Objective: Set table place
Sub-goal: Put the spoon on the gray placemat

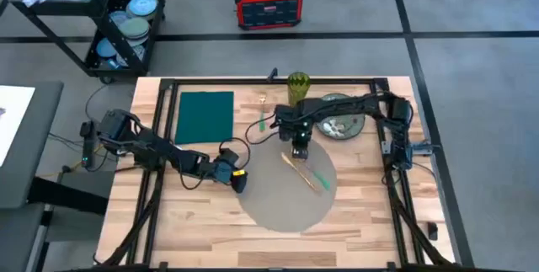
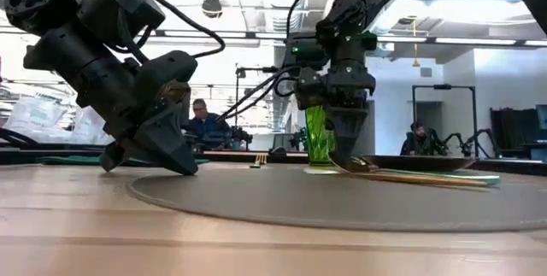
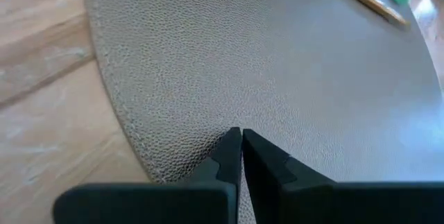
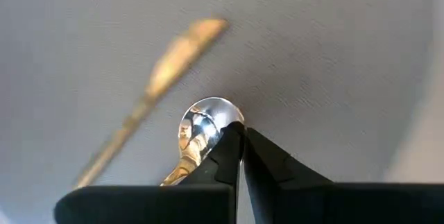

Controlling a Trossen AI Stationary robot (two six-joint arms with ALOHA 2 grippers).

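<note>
On the wooden table (image 1: 370, 221), the round grey placemat (image 1: 286, 200) lies flat near the centre, towards the front edge. Left gripper (image 1: 238, 181): lowered at the placemat's left rim, its two fingers (image 3: 225, 156) pressed together with the tips at the mat's edge; whether any of the mat is pinched between them cannot be told. Right gripper (image 1: 301, 149): pointing down over the back part of the placemat, fingers closed at the rim of a shiny spoon (image 4: 201, 128), the bowl showing just beside the fingertips. A gold-coloured utensil (image 1: 296, 168) with a green-handled piece (image 1: 318, 176) beside it lies diagonally on the mat, just in front of the right gripper. Behind the mat: a dark green napkin (image 1: 205, 115) at the left, a green glass (image 1: 298, 87) at the back edge, a small fork (image 1: 262, 114) between napkin and glass, and a patterned plate (image 1: 341, 125) to the right, partly covered by the right arm. In the low view, two people (image 2: 205, 126) sit in the room beyond the table.
</note>
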